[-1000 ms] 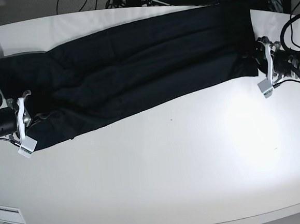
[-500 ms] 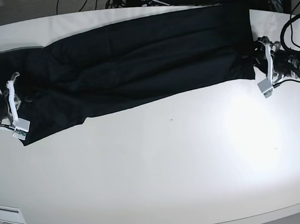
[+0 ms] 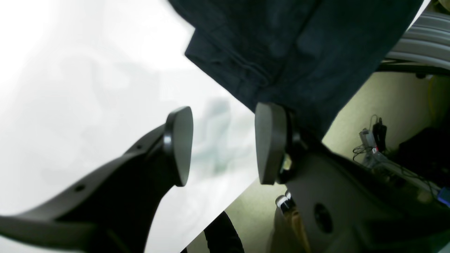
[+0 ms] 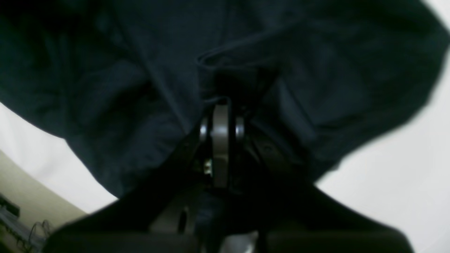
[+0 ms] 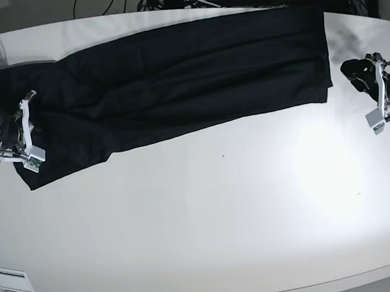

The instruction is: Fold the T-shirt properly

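Left hand (image 5: 365, 86) withdrawn, spread and empty, right hand (image 5: 19, 129) clenched on one T-shirt (image 5: 176, 80)

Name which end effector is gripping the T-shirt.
The right end effector, shut on the T-shirt; the left end effector stands open, clear of it.
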### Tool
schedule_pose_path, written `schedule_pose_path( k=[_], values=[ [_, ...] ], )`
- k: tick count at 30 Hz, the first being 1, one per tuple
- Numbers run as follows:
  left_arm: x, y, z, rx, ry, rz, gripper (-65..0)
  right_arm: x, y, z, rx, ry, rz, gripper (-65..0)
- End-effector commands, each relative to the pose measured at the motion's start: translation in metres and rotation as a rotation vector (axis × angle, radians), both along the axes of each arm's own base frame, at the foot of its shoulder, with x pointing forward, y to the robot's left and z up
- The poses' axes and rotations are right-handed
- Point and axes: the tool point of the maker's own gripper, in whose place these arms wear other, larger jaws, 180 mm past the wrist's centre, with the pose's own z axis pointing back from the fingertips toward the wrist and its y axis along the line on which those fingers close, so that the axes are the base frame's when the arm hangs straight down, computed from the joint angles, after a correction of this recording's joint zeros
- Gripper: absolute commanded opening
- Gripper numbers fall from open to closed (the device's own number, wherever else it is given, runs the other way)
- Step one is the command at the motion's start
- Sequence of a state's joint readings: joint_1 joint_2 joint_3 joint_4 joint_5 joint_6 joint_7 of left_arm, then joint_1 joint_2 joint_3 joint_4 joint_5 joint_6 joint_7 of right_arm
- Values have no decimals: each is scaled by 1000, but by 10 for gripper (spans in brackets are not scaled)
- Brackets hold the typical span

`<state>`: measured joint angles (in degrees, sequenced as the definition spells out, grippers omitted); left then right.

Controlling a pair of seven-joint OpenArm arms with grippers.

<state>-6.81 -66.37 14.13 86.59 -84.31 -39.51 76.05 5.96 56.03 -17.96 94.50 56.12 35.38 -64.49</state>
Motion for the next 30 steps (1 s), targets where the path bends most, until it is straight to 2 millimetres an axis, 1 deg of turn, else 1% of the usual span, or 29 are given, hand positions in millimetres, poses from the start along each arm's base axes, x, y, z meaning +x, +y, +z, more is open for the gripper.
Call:
schedule_pose_path(
  k=[1,4,7,8,10,11,12,13,15,17,21,24,26,28,30],
  values=[
    [6,9,13,24,-27,-8,-342,12,-8,12,-26,-47,-3,-650],
    [2,15,14,52,-11,-16,-342,19,-16,11,-71,-79,-48,-650],
    [-2,20,15,77,6,-26,-342,26,-30,12,-146,-113,-77,-649],
    [-3,22,16,87,11,-28,-342,27,-34,12,-166,-117,-82,-578],
    [-3,26,19,100,12,-27,-342,28,-44,12,-218,-123,-103,-403],
    [-3,29,20,108,12,-26,-342,30,-47,13,-235,-131,-105,-328],
    [-3,31,22,115,12,-25,-342,31,-49,15,-247,-139,-103,-283],
    [-3,33,23,123,12,-24,-342,34,-49,17,-246,-147,-103,-271],
    [-3,36,25,133,12,-23,-342,42,-47,26,-241,-176,-108,-273],
    [-4,38,27,141,12,-22,-342,53,-42,40,-213,-215,-130,-273],
    [-2,42,30,149,5,-18,-342,62,-12,68,-121,-277,-65,-273],
    [3,40,33,136,-18,-10,-342,57,20,83,-36,-307,22,-273],
    [5,40,35,137,-27,-9,-342,51,36,86,-10,-312,76,-273],
    [8,40,37,137,-37,-8,-342,45,42,83,0,-304,90,-273],
    [9,41,39,140,-42,-7,-342,39,49,74,27,-281,90,-273]
  ],
)
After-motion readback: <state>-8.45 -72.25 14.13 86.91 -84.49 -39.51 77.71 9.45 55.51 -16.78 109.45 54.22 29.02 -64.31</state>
